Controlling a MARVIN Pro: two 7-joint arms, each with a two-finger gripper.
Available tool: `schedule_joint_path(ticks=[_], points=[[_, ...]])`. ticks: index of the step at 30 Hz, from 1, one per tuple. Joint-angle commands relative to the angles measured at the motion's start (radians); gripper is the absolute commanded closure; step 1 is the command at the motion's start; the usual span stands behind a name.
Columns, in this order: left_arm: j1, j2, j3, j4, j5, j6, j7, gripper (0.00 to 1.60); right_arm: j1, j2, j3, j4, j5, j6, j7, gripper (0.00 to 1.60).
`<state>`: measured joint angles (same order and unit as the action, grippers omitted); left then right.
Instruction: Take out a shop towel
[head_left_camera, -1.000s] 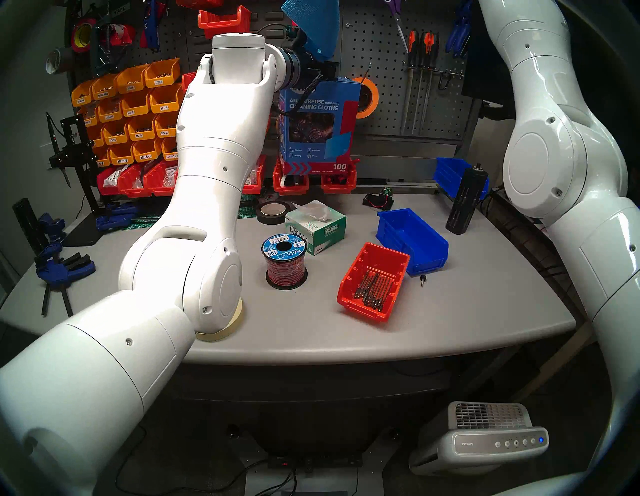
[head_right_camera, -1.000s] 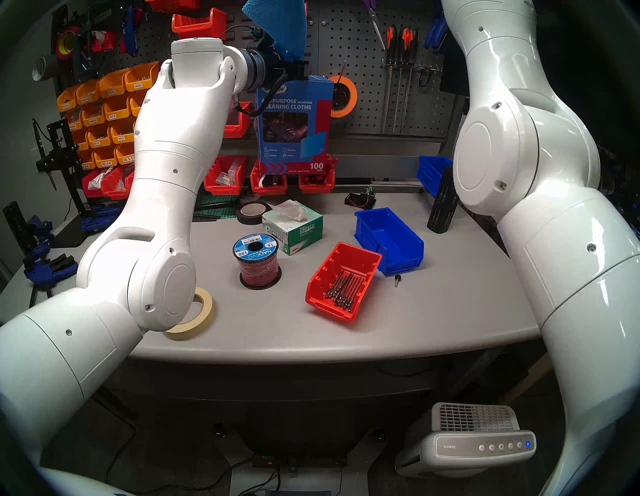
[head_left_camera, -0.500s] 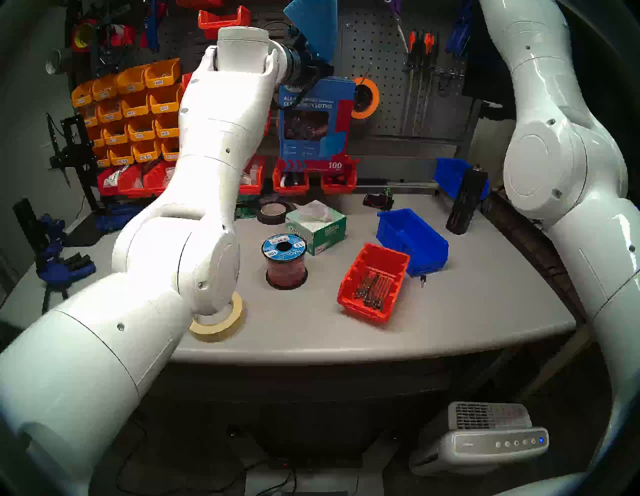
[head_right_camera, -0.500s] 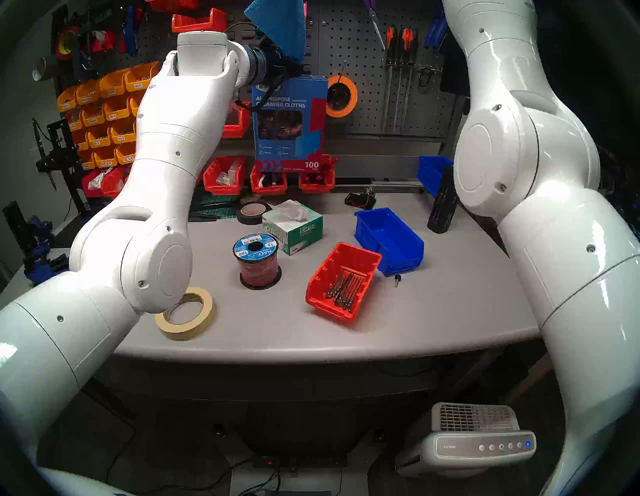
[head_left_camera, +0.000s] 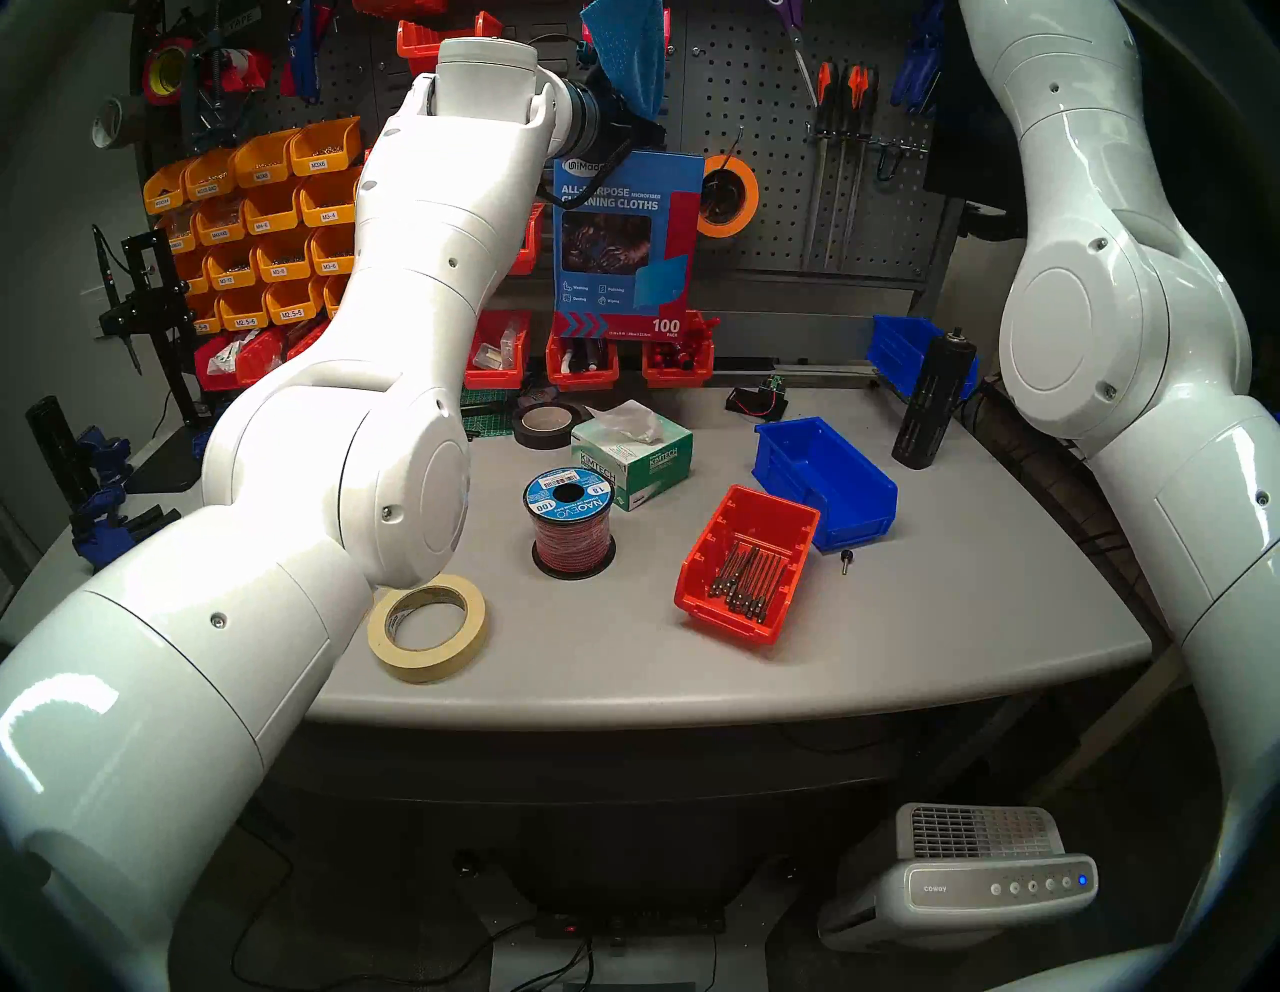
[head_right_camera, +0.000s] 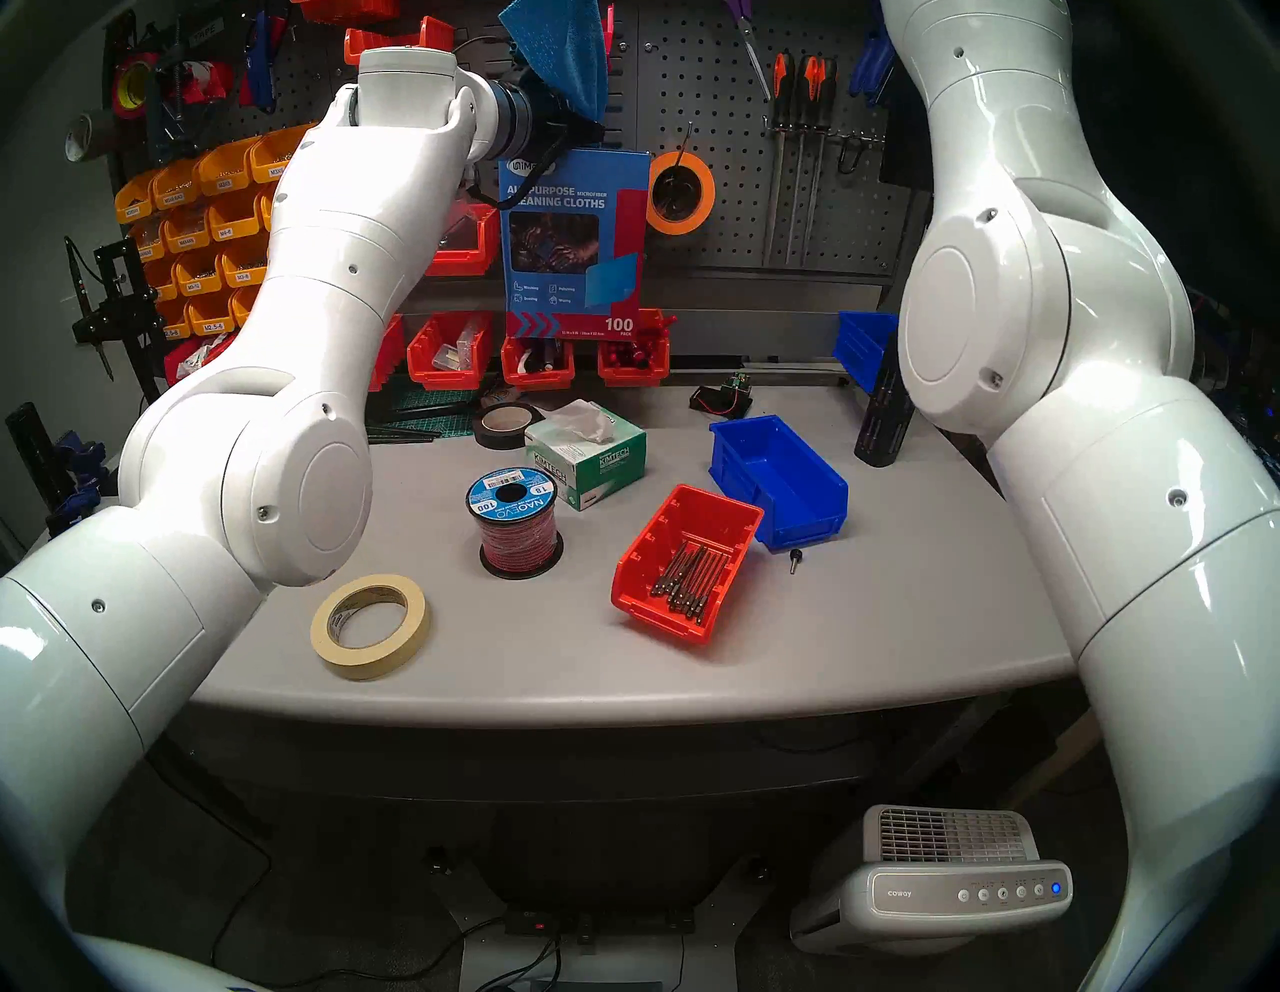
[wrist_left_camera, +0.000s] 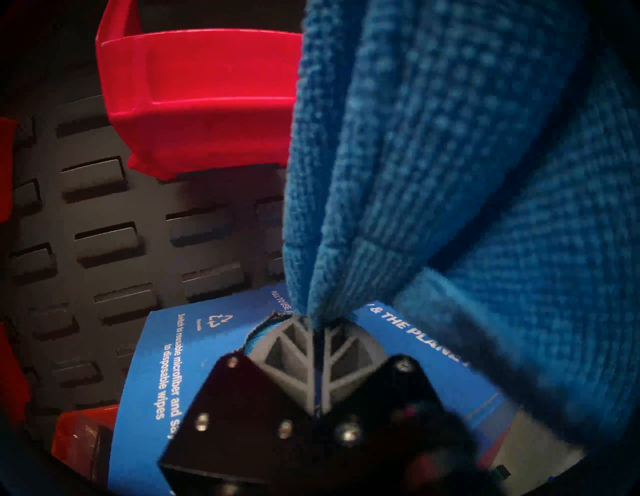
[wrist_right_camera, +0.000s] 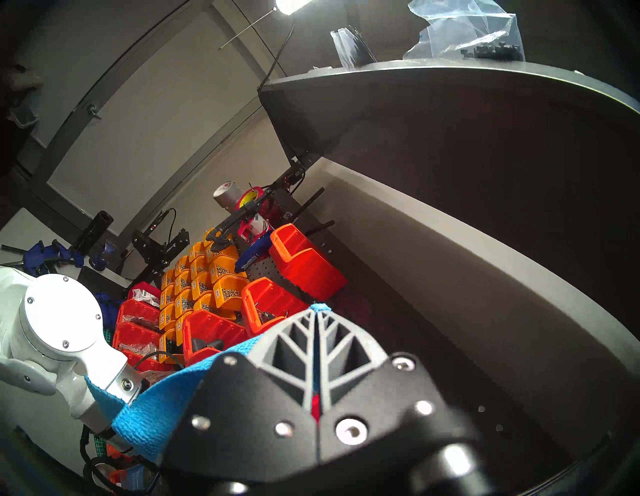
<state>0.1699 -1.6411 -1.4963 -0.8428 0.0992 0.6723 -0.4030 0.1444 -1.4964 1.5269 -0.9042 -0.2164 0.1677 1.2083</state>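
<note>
The bright-blue shop towel (head_left_camera: 632, 59) hangs in front of the pegboard above the blue cardboard box of cleaning cloths (head_left_camera: 623, 242). My left gripper (head_left_camera: 641, 128) is shut on its lower end just over the box top. In the left wrist view, the fingers (wrist_left_camera: 294, 343) pinch the towel (wrist_left_camera: 450, 156) above the box's torn opening (wrist_left_camera: 258, 337). My right gripper (wrist_right_camera: 317, 311) is above the head views' top edge. In its wrist view it is shut on the towel's (wrist_right_camera: 145, 426) upper corner.
The box leans on red bins (head_left_camera: 582, 360) at the pegboard. On the grey table (head_left_camera: 935, 623) are a masking tape roll (head_left_camera: 428, 627), a wire spool (head_left_camera: 571, 519), a Kimtech tissue box (head_left_camera: 634, 450), a red bin of bits (head_left_camera: 748, 561) and a blue bin (head_left_camera: 828, 481).
My left elbow has lifted and swung back to the left, uncovering the masking tape roll. The towel has drawn narrower and more upright between the grippers, and the box has turned a little.
</note>
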Motion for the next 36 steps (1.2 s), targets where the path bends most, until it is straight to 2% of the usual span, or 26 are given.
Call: schedule_joint_path(ticks=[1, 7, 8, 9, 10, 11, 18, 24, 25, 26, 27, 28, 29, 30, 36], points=[[-0.095, 0.003, 0.001, 0.040, 0.004, -0.028, -0.001, 1.60, 0.065, 0.002, 0.036, -0.108, 0.032, -0.016, 0.006, 1.60], [-0.104, 0.002, 0.007, 0.067, 0.009, -0.044, -0.013, 1.60, 0.075, -0.007, 0.049, -0.168, 0.044, -0.027, 0.039, 1.60], [-0.104, 0.002, 0.008, 0.071, 0.011, -0.046, -0.014, 1.60, 0.085, -0.011, 0.049, -0.156, 0.046, -0.032, 0.046, 1.60], [-0.107, 0.002, 0.009, 0.078, 0.011, -0.051, -0.014, 1.60, 0.073, -0.013, 0.052, -0.187, 0.047, -0.027, 0.051, 1.60], [-0.108, 0.002, 0.010, 0.083, 0.012, -0.053, -0.014, 1.60, 0.082, -0.016, 0.052, -0.169, 0.052, -0.034, 0.058, 1.60], [-0.112, 0.002, 0.011, 0.092, 0.014, -0.057, -0.014, 1.60, 0.066, -0.017, 0.055, -0.204, 0.054, -0.027, 0.063, 1.60], [-0.140, 0.001, 0.015, 0.159, 0.022, -0.089, -0.010, 1.60, 0.022, -0.030, 0.070, -0.284, 0.080, -0.001, 0.108, 1.60], [-0.175, 0.000, 0.019, 0.234, 0.027, -0.136, -0.008, 1.60, -0.036, -0.032, 0.088, -0.387, 0.071, 0.069, 0.096, 1.60], [-0.180, 0.000, 0.018, 0.245, 0.027, -0.145, -0.007, 1.46, -0.049, -0.030, 0.089, -0.404, 0.065, 0.082, 0.089, 1.60], [-0.182, 0.000, 0.016, 0.247, 0.024, -0.154, -0.012, 1.20, -0.064, -0.027, 0.093, -0.418, 0.060, 0.095, 0.083, 1.60], [-0.186, -0.001, 0.013, 0.251, 0.022, -0.159, -0.012, 1.13, -0.074, -0.026, 0.096, -0.424, 0.056, 0.102, 0.079, 1.60], [-0.186, -0.001, 0.013, 0.251, 0.022, -0.159, -0.012, 1.13, -0.074, -0.026, 0.096, -0.424, 0.056, 0.102, 0.079, 1.60], [-0.188, 0.000, 0.013, 0.250, 0.022, -0.164, -0.015, 1.25, -0.084, -0.021, 0.097, -0.427, 0.051, 0.109, 0.075, 1.60], [-0.190, 0.001, 0.011, 0.252, 0.020, -0.168, -0.020, 1.60, -0.107, -0.015, 0.105, -0.433, 0.046, 0.121, 0.070, 1.60], [-0.178, 0.017, 0.012, 0.233, 0.020, -0.185, -0.060, 1.60, -0.207, 0.005, 0.139, -0.498, 0.042, 0.153, 0.079, 1.60]])
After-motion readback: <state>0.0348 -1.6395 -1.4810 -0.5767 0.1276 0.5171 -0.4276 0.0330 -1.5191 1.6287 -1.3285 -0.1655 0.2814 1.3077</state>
